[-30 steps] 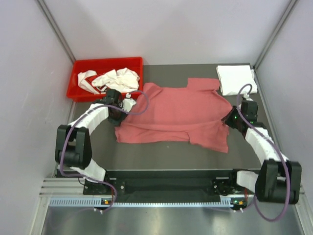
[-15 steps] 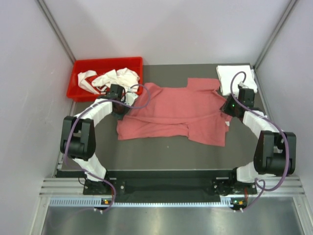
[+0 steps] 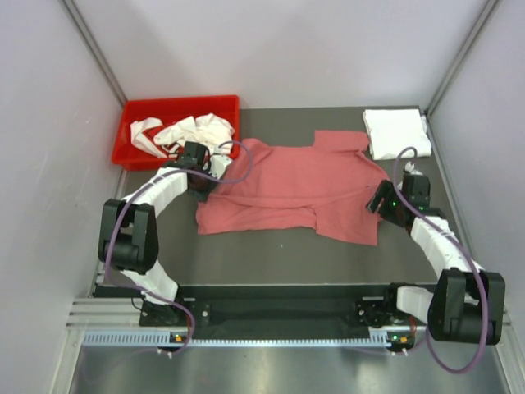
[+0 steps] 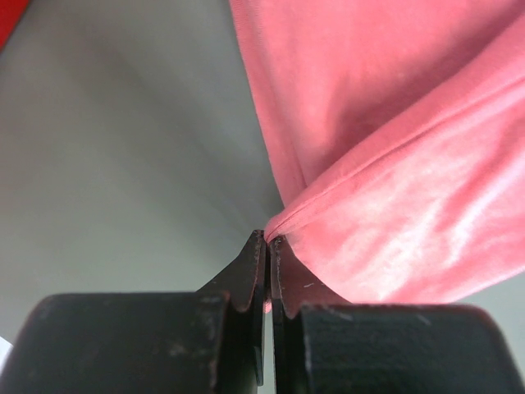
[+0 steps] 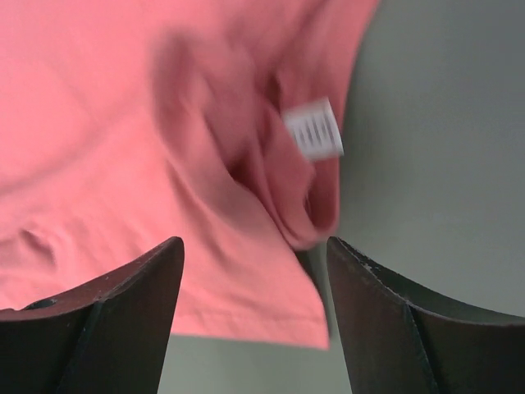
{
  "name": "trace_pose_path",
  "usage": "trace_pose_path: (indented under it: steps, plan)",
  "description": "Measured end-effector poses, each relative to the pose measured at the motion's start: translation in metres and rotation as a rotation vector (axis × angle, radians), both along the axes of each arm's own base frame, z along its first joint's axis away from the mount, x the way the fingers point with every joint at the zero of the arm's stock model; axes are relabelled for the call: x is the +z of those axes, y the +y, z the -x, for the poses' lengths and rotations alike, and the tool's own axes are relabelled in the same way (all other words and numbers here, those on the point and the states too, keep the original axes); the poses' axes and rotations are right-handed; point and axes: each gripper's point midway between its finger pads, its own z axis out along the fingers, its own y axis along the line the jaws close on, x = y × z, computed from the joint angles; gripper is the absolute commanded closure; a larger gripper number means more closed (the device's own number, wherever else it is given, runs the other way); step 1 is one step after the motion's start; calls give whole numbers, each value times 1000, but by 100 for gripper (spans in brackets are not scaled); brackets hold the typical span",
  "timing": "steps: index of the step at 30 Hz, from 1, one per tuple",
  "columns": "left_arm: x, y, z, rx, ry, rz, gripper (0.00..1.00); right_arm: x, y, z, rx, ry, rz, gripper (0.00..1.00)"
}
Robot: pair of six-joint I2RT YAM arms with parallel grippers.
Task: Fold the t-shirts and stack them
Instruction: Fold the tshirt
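A pink t-shirt (image 3: pixel 295 185) lies partly folded in the middle of the dark table (image 3: pixel 271 254). My left gripper (image 3: pixel 201 177) is shut on a fold at its left edge; the wrist view shows the pinched cloth (image 4: pixel 394 123) at the closed fingertips (image 4: pixel 269 238). My right gripper (image 3: pixel 379 199) stands open at the shirt's right edge. In its wrist view the pink cloth (image 5: pixel 123 148) with a white label (image 5: pixel 314 129) lies loose beyond the spread fingers (image 5: pixel 254 246), touching neither. A folded white t-shirt (image 3: pixel 396 133) rests at the back right.
A red bin (image 3: pixel 131 148) at the back left holds crumpled white shirts (image 3: pixel 193 131). Pale walls close in on both sides and the back. The arm bases sit along the near rail (image 3: pixel 271 312).
My right gripper opened, let go of the shirt's right edge and drew back toward the near side. The left gripper carried its edge a little farther back, then held still.
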Motion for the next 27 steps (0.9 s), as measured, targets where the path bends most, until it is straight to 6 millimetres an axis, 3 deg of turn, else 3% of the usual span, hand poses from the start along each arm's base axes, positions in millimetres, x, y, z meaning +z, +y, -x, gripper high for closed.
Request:
trace_pose_path:
  steps: [5, 8, 9, 11, 12, 15, 18, 22, 27]
  plan:
    - [5, -4, 7, -15, -10, 12, 100, -44, 8, 44, -22, 155, -49, 31]
    - [2, -5, 13, -20, 0, 13, 100, -55, 12, 54, -23, 195, -74, 50]
    - [0, -5, 15, -22, 5, 14, 100, -55, 13, 54, -23, 194, -82, 65]
    - [-2, -5, 18, -23, 12, 13, 100, -57, 17, 55, -15, 198, -101, 83]
    - [-2, -5, 19, -23, 13, 13, 100, -58, 19, 57, -19, 203, -115, 100]
    - [-1, -5, 19, -23, 8, 13, 100, -58, 21, 64, -22, 213, -126, 100]
    - [4, -5, 18, -22, -7, 15, 100, -44, 20, 67, -26, 172, -117, 100]
    - [11, -5, 15, -23, -38, 22, 100, -10, 19, 66, -28, 61, -109, 100]
    - [15, -5, 8, -19, -62, 19, 100, 41, 20, 37, -7, -54, -114, 100]
